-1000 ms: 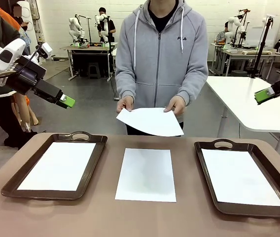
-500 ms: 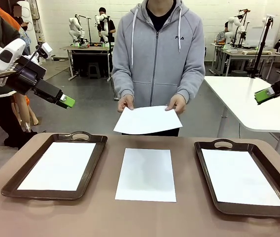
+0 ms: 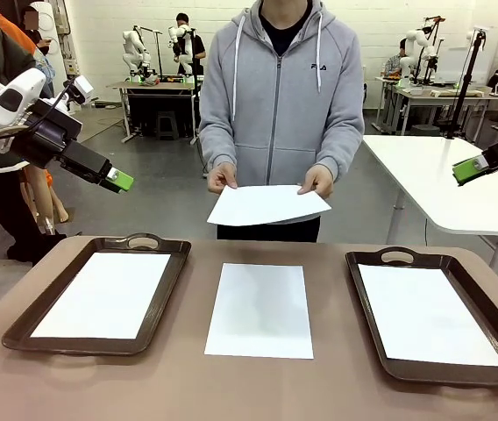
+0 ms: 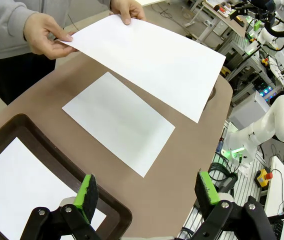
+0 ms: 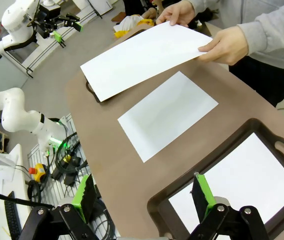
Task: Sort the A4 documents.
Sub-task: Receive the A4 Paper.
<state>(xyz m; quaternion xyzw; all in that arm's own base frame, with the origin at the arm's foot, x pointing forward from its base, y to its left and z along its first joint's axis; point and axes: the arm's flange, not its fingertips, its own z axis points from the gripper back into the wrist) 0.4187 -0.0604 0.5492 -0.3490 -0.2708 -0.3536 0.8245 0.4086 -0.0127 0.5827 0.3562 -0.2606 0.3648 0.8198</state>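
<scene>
A person (image 3: pixel 280 105) holds one sheet (image 3: pixel 266 204) over the 12 o'clock edge of the surface (image 3: pixel 188 386), long axis 12-to-6. It lies at 3 o'clock from the released, empty left end effector (image 3: pixel 117 181), seemingly nearer than the released right end effector (image 3: pixel 470 168).

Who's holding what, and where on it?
Person's hands hold one sheet by its edge nearest them; left claw and right claw are open, empty.

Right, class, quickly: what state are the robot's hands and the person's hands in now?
Left hand: open, holding nothing.
Right hand: open, holding nothing.
Person's hands: both holding one white sheet.
</scene>
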